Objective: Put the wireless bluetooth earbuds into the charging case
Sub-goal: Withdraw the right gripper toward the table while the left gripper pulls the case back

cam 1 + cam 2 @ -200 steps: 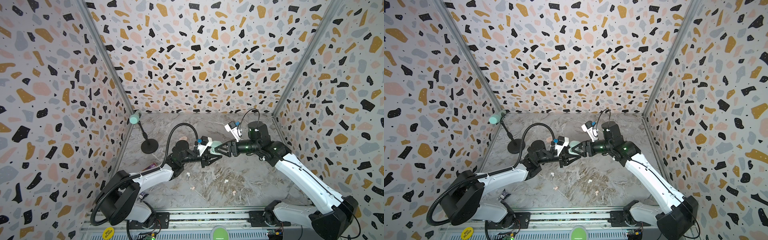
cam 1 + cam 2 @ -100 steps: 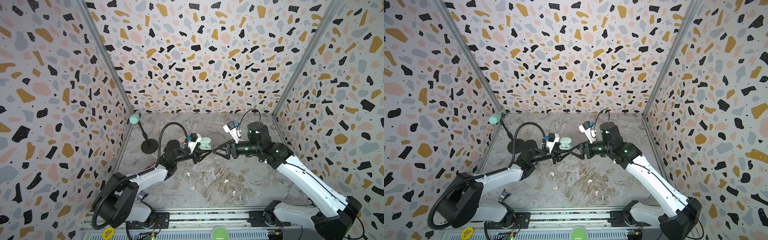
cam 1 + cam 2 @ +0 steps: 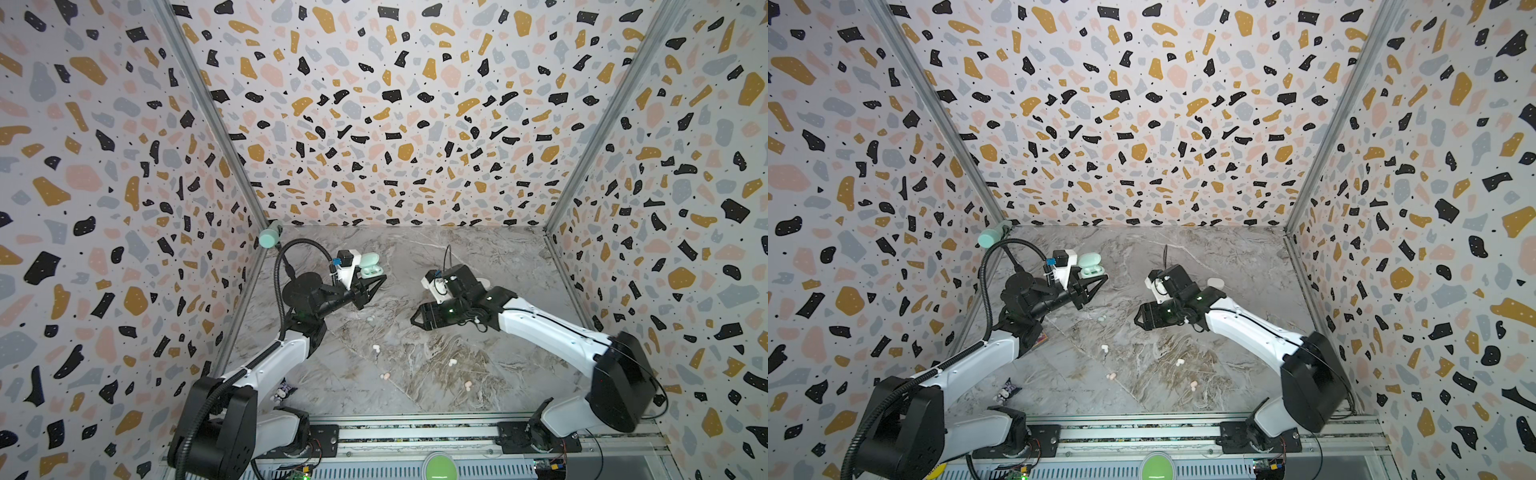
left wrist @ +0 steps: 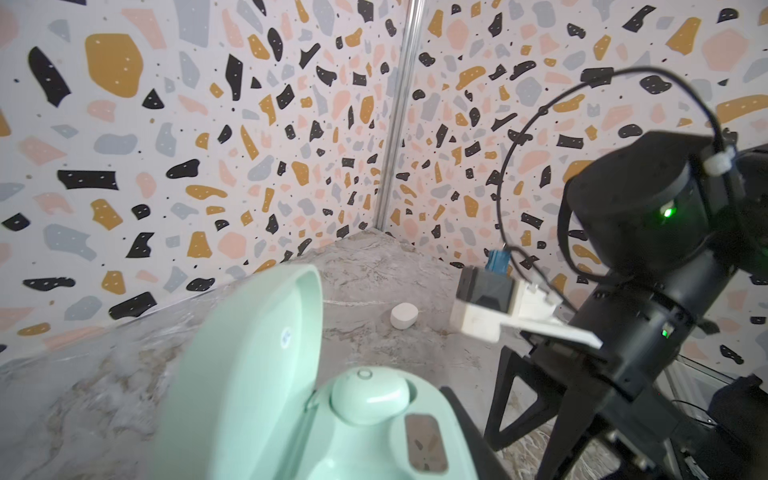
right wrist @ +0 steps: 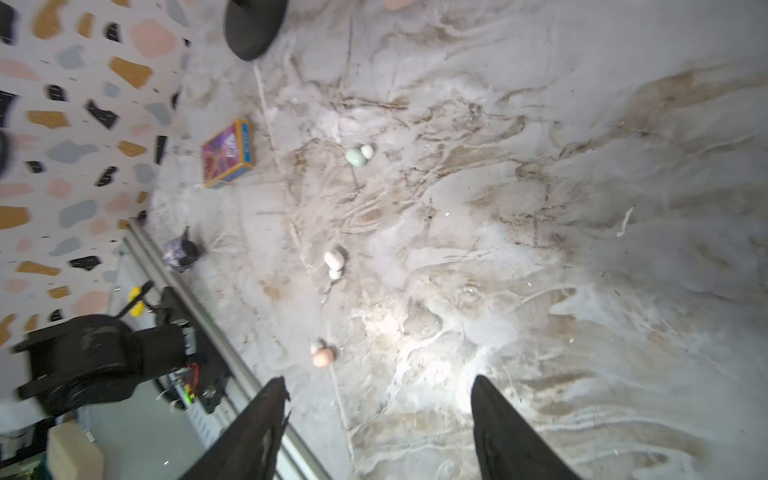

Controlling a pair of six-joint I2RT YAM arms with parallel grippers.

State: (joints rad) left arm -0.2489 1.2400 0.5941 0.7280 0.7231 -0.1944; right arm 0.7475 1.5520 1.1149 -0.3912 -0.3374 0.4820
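Note:
My left gripper [image 3: 371, 279] is shut on a mint green charging case [image 3: 371, 269], held up at the back left with its lid open. In the left wrist view one mint earbud [image 4: 368, 397] sits in the case [image 4: 249, 374], and the slot beside it [image 4: 426, 442] is empty. My right gripper [image 3: 417, 318] hangs open over the table's middle with nothing between its fingers [image 5: 266, 428]. Loose earbuds lie on the marble: mint [image 5: 355, 157], white [image 5: 334, 259] and pink [image 5: 323, 357]. In a top view several earbuds [image 3: 376, 348] are scattered in front of both grippers.
A black stand [image 3: 307, 286] with a mint head [image 3: 270, 239] is at the back left. A white case [image 4: 404, 316] lies behind the right arm. A coloured box [image 5: 227, 153] and a small purple item [image 5: 180, 253] lie near the left wall.
The two grippers met at the case in the middle a second ago. My left gripper has since drawn back left with the case, and my right gripper has moved lower and tilted down.

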